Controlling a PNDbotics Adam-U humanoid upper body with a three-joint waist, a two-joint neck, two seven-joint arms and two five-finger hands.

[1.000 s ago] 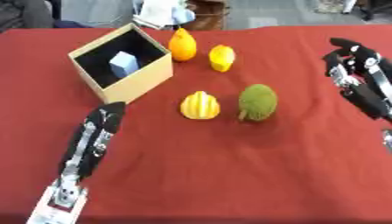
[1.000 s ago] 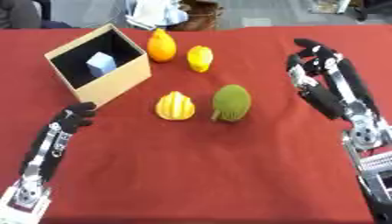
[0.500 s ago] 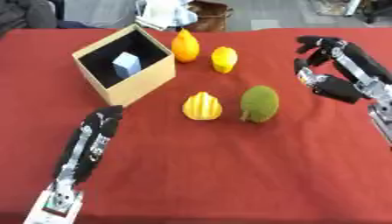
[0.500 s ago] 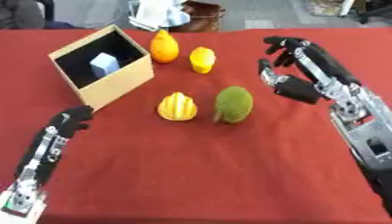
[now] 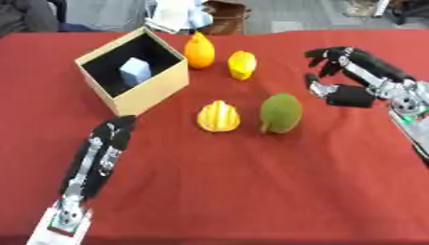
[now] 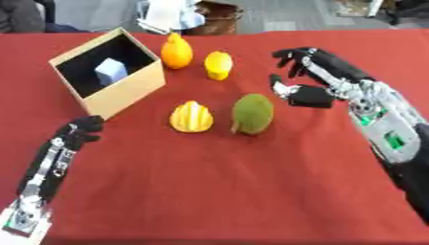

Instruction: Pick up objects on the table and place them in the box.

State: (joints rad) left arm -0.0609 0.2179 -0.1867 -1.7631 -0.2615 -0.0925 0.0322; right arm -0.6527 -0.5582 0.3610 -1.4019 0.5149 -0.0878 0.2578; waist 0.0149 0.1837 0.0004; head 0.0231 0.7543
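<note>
My right robot hand (image 6: pixel 311 81) has moved inward from the right side of the desk (image 6: pixel 251 191) and now is near the green fruit (image 6: pixel 252 113), fingers spread, not touching it.

No readable text, label, brand, number or sign appears anywhere in either view. The tan box (image 5: pixel 149 93), the fruit-shaped objects and the red counter (image 5: pixel 251 191) all show plain, unmarked surfaces. Small green and white patches on the robot's right forearm (image 6: pixel 392 139) are too blurred to read as any writing.
</note>
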